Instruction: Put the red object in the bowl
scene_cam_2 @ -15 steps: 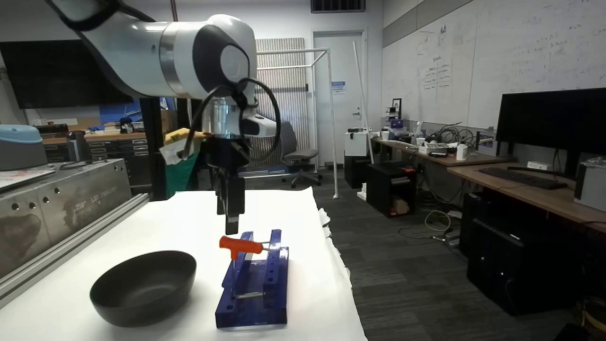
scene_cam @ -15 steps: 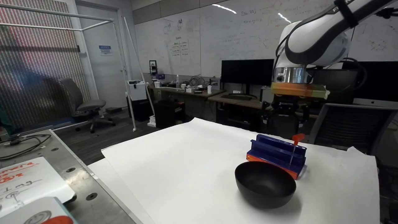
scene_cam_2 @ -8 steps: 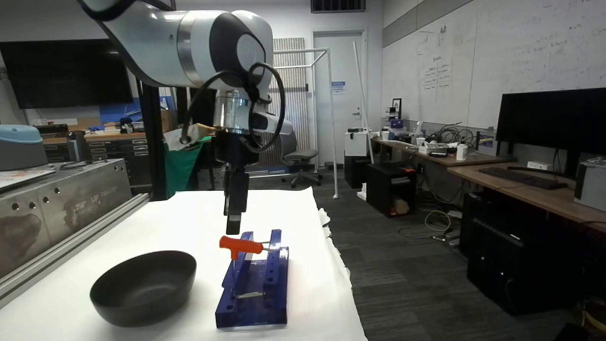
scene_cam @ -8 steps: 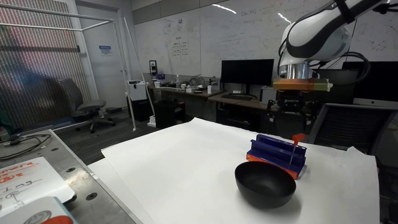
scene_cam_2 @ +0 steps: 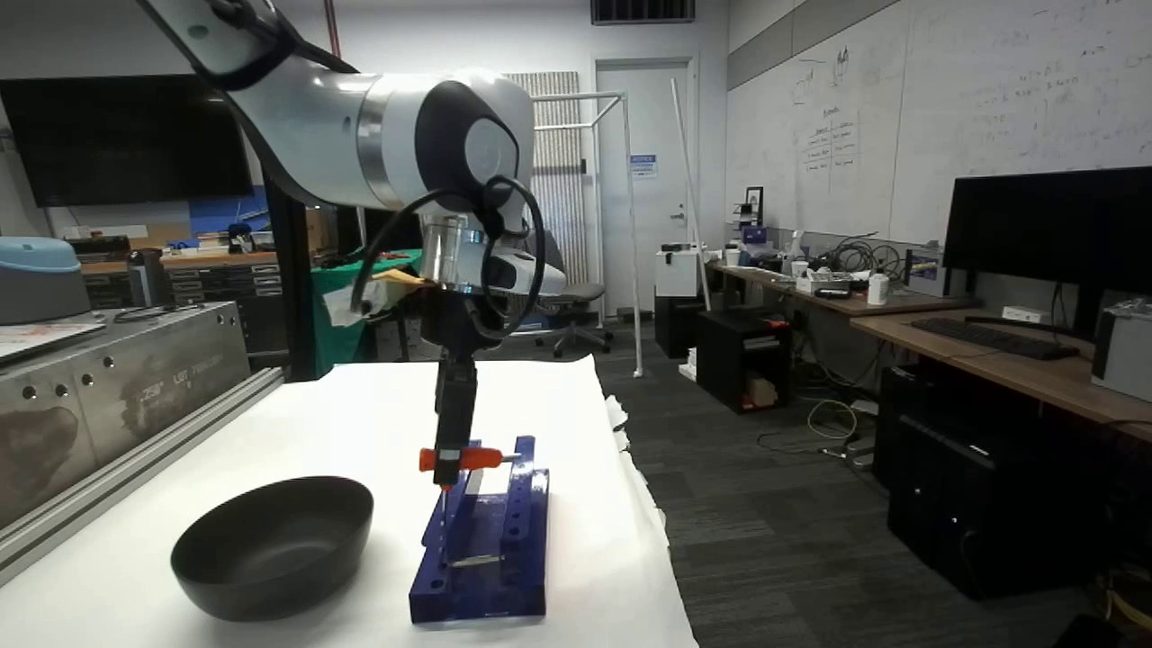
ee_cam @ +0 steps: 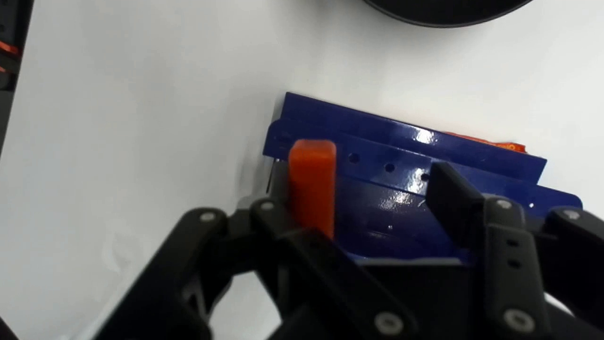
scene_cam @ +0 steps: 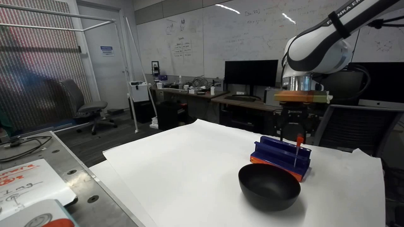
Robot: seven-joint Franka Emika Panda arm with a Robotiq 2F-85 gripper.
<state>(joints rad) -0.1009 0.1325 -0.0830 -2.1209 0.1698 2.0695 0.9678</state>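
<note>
The red object is a red-orange T-shaped handle (scene_cam_2: 483, 458) on a thin metal shaft standing upright in the blue slotted rack (scene_cam_2: 490, 598). It shows in an exterior view (scene_cam: 299, 138) at the rack's end. In the wrist view, my gripper (ee_cam: 363, 189) is open around the red handle (ee_cam: 311, 184). The handle lies right beside the left finger, with a wide gap to the right finger (ee_cam: 455, 208). In an exterior view, a finger (scene_cam_2: 453, 423) hides the handle's middle. The black bowl (scene_cam: 270, 201) stands beside the rack; its inside looks empty. Its rim shows in the wrist view (ee_cam: 443, 23).
White paper (scene_cam: 189, 176) covers the table. A metal block (scene_cam_2: 117, 387) runs along one table edge. A chair (scene_cam: 356, 129) stands behind the table. Orange material (ee_cam: 505, 146) shows at the rack's side.
My gripper has come down from above the rack to the red handle, its fingers now at handle height. The handle has turned slightly. The bowl and rack have not moved.
</note>
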